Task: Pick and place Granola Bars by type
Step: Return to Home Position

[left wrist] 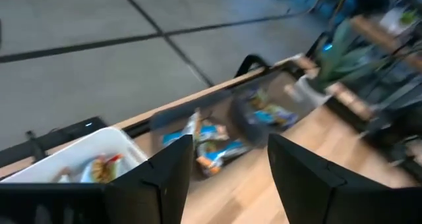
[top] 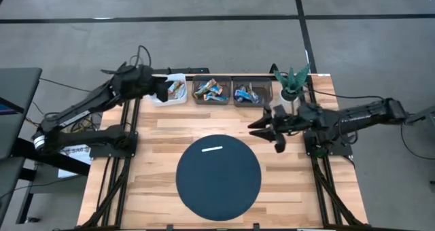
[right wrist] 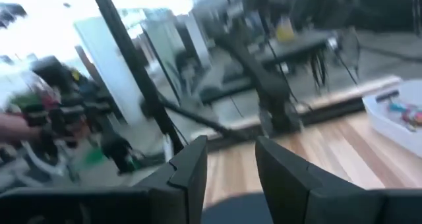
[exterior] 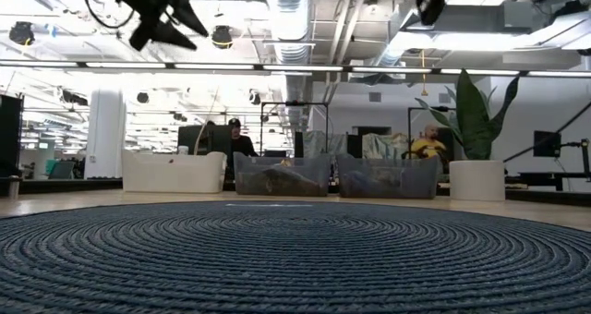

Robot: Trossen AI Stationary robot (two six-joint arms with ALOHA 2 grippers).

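The granola bars lie in three bins along the table's far edge: orange-tan ones in the white bin (top: 175,90) (left wrist: 99,166), mixed blue and tan ones in the middle clear bin (top: 210,91) (left wrist: 212,148), and blue ones in the right clear bin (top: 250,93) (left wrist: 271,116). My left gripper (top: 162,90) (left wrist: 224,168) hovers open at the white bin's left side, above the table, holding nothing. My right gripper (top: 262,127) (right wrist: 231,165) is mostly shut and empty, raised over the wood near the table's right side, pointing left.
A round dark blue woven mat (top: 219,178) (exterior: 295,259) fills the table's near middle, with a thin white strip (top: 213,149) lying on its far part. A potted plant (top: 292,83) (exterior: 476,157) stands at the far right corner. People sit in the room beyond.
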